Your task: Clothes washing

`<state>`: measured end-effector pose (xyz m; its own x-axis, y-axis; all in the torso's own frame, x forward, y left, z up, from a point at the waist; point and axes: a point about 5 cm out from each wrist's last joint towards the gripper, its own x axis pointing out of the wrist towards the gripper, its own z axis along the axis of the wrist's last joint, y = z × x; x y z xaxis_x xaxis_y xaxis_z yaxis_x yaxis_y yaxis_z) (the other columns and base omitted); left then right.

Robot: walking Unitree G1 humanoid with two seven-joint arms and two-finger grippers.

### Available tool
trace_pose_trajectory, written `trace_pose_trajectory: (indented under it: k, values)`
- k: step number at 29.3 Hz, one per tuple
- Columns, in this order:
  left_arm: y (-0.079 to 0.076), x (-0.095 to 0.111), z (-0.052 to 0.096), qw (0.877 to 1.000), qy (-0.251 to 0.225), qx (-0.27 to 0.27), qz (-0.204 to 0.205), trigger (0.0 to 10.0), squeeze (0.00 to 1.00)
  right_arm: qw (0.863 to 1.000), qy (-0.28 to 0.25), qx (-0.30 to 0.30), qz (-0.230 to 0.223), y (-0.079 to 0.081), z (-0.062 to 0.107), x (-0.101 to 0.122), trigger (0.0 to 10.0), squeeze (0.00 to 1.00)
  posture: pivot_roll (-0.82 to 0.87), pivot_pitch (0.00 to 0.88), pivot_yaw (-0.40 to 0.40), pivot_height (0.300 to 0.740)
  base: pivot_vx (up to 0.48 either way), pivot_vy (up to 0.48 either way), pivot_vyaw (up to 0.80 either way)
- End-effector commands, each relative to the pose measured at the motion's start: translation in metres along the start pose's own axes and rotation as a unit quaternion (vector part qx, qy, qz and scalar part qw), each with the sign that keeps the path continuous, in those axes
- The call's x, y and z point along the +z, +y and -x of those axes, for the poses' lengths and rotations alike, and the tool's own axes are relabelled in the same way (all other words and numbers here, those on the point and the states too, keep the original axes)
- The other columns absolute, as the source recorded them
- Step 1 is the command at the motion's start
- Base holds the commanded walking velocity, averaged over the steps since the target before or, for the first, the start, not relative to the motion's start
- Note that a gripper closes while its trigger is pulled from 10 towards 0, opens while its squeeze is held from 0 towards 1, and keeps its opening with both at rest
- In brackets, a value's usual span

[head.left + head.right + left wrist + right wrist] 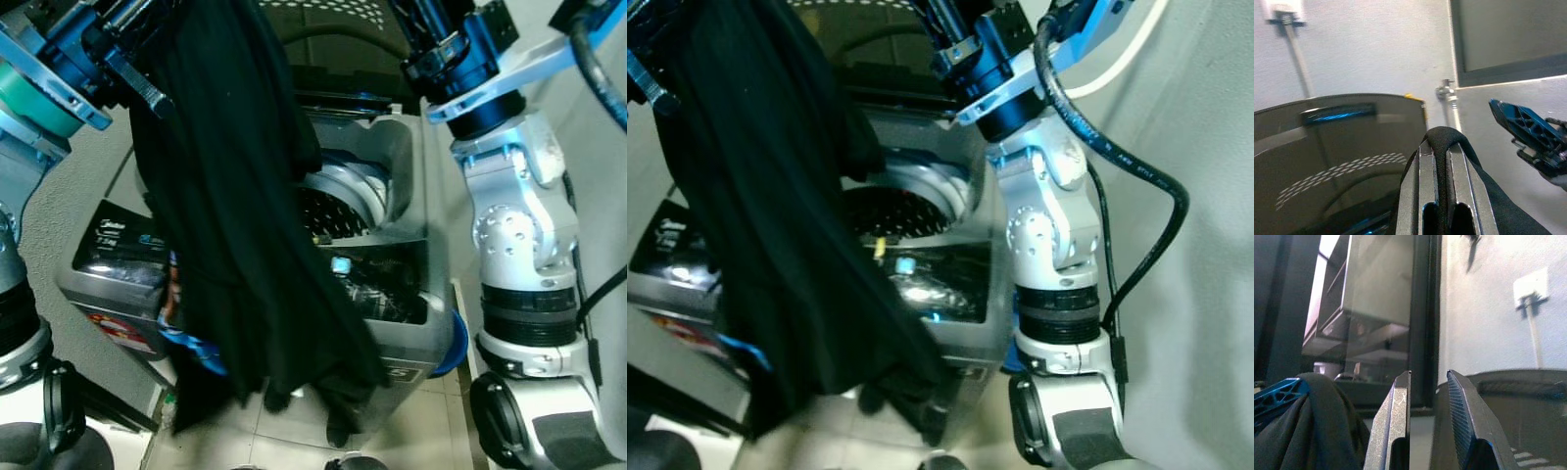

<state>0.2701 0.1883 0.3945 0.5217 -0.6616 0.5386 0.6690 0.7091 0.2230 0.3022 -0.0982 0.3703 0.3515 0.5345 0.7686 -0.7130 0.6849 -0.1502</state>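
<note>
Your black cloth [235, 225] hangs high above the open washer [392, 294], soft, thin and limp, not yet in the drum [338, 211]. The left gripper [1439, 196] is clenched on its fold. The right gripper [1427, 426] is a little parted, grasping nothing. The drum is perforated metal.
</note>
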Motion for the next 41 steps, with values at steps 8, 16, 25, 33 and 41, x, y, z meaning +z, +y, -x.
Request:
trace_pose_trajectory:
  k: [8,16,25,33,41]
  values:
    - [0.003,0.006,0.002,1.000,-0.011,0.015,-0.016,10.0,0.00,1.000,0.010,0.002,0.002,0.002,-0.001,-0.004,10.0,0.00,0.13,0.042,0.041,0.740,0.000,0.468,0.00]
    - [0.005,0.003,0.002,0.999,-0.003,0.028,-0.027,10.0,0.00,1.000,0.015,0.003,0.006,0.004,-0.002,-0.008,10.0,0.00,0.13,0.038,0.040,0.740,0.000,0.054,0.00]
    - [0.010,-0.001,0.001,0.998,0.012,0.020,-0.051,10.0,0.00,0.999,0.030,0.010,0.039,0.006,-0.005,-0.011,10.0,0.00,0.13,0.043,0.041,0.740,0.000,0.000,0.00]
    - [0.026,-0.012,-0.025,0.997,0.018,0.003,-0.080,10.0,0.00,0.998,0.016,0.032,0.058,0.006,-0.015,-0.005,10.0,0.00,0.13,0.045,0.043,0.740,0.000,0.000,0.00]
    - [0.044,-0.034,-0.075,0.991,0.023,0.031,-0.126,10.0,0.00,0.995,-0.018,-0.032,0.092,-0.007,-0.018,0.011,10.0,0.00,0.11,0.056,0.055,0.740,0.000,0.000,0.00]
